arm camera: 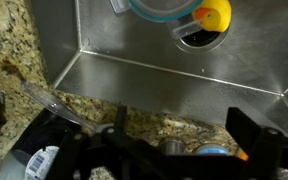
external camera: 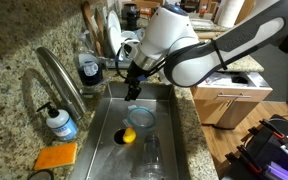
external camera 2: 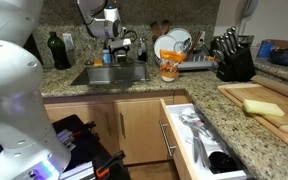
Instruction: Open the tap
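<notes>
The tap (external camera: 62, 78) is a tall brushed-steel gooseneck on the granite counter at the left side of the sink (external camera: 169, 100). My gripper (external camera: 134, 88) hangs over the far end of the sink, to the right of the tap and apart from it. It also shows in an exterior view (external camera 2: 112, 50) at the back of the sink (external camera 2: 109, 74). In the wrist view the two fingers of my gripper (arm camera: 184, 135) stand wide apart and hold nothing. Granite counter and the steel sink wall (arm camera: 134, 75) lie beyond them. I can pick out part of the tap in the wrist view.
A clear pump bottle with a blue label (external camera: 60, 123) and an orange sponge (external camera: 56, 156) sit by the tap. The sink holds a glass bowl (external camera: 139, 118), a yellow object (external camera: 130, 136) and a glass (external camera: 151, 155). A drawer (external camera 2: 199, 140) stands open. There is a dish rack (external camera 2: 179, 50) and a knife block (external camera 2: 232, 60).
</notes>
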`<action>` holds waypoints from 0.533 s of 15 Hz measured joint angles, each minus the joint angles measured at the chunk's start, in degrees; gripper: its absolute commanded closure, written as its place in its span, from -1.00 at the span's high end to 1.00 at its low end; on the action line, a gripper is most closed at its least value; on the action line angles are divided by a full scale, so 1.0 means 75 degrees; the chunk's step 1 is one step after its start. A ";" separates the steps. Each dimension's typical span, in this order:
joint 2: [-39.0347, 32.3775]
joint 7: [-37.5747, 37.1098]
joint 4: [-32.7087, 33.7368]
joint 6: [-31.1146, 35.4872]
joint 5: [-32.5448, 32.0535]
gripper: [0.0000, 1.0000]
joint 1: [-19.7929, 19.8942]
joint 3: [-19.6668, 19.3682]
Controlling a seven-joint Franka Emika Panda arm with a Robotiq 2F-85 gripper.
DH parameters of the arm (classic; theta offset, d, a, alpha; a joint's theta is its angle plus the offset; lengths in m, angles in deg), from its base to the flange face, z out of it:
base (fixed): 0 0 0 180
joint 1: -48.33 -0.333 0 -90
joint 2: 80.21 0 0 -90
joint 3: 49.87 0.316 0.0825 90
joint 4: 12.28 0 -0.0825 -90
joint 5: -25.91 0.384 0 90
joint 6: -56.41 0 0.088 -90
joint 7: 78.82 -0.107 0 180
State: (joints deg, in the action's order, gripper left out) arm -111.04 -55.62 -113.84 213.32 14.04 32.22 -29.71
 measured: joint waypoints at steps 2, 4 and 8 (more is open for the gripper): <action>-0.0258 0.0039 0.0186 -0.0070 0.0259 1.00 0.0076 0.0013; -0.0856 0.0166 0.0836 -0.0071 0.0493 1.00 0.0147 0.0062; -0.2158 0.0637 0.2516 -0.0105 0.0492 1.00 0.0093 0.0338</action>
State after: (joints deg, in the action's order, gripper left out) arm -127.23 -50.84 -94.97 212.53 17.73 32.92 -27.18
